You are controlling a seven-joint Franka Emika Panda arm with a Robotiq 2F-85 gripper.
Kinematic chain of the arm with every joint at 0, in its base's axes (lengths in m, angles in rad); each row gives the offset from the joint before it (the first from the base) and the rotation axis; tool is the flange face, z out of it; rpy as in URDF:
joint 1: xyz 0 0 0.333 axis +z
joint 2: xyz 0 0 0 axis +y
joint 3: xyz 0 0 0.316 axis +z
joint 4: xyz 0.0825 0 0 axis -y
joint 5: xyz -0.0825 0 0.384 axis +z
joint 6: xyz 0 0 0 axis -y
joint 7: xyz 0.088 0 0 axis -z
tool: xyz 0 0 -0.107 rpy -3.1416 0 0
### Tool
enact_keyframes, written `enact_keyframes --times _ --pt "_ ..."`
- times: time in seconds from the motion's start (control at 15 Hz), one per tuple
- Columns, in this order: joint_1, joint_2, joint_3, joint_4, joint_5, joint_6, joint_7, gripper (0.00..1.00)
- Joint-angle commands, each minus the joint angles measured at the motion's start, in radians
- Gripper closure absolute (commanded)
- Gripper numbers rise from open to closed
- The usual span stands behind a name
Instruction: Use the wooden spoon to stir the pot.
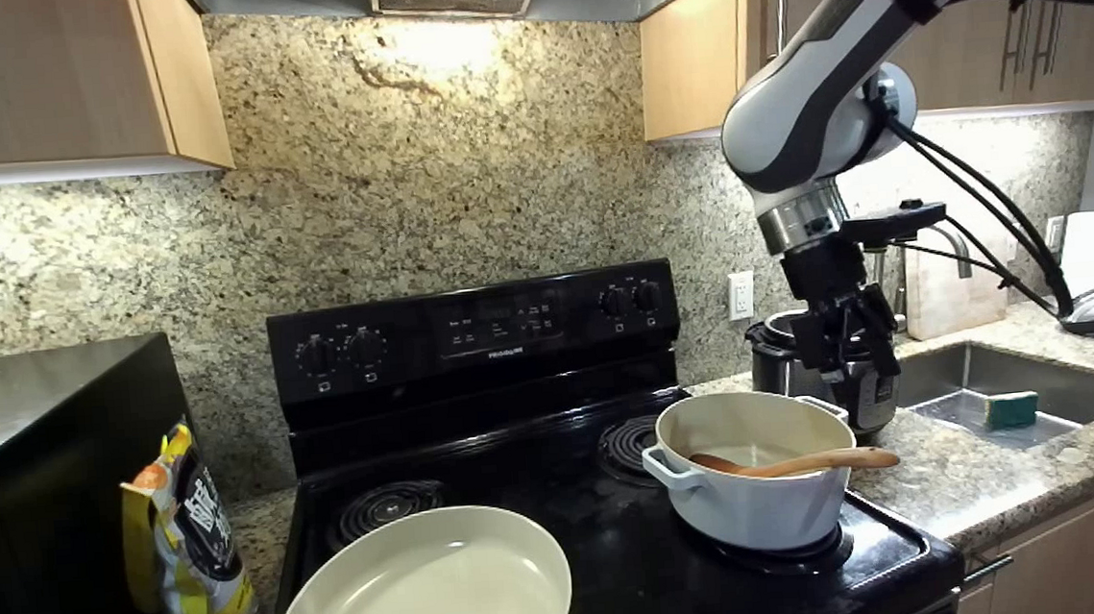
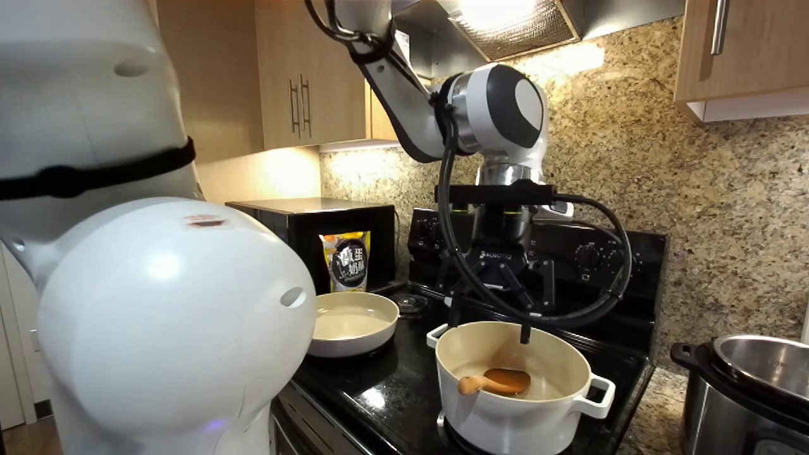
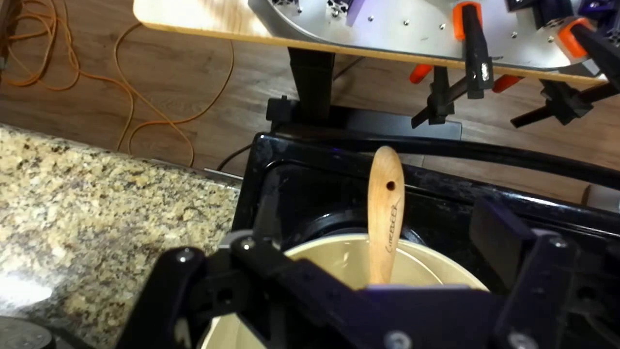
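The white pot stands on the front burner, also in an exterior view. The wooden spoon leans in it, bowl inside and handle over the rim. In an exterior view the spoon's handle end points toward the camera. My gripper points down above the pot. In an exterior view the gripper has its fingers spread near the far rim. In the wrist view the gripper is open and empty; the spoon handle appears between the fingers, apart from both. The pot's rim is partly hidden by the gripper.
A wide cream pan sits left on the stove. A steel pot stands on the counter beside the stove. A sink with a sponge lies right. A snack bag stands by the microwave.
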State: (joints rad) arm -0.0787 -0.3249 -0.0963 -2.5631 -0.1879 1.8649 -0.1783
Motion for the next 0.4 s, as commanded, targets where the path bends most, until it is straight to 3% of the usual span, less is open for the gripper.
enact_keyframes --times 0.0,0.07,0.33 --pt "-0.015 -0.182 -0.019 -0.107 -0.014 0.090 -0.001 0.00" --pt "0.000 -0.081 -0.009 -0.041 -0.007 0.039 0.000 0.00" --pt "-0.003 -0.168 -0.022 -0.078 -0.005 0.050 -0.001 0.00"
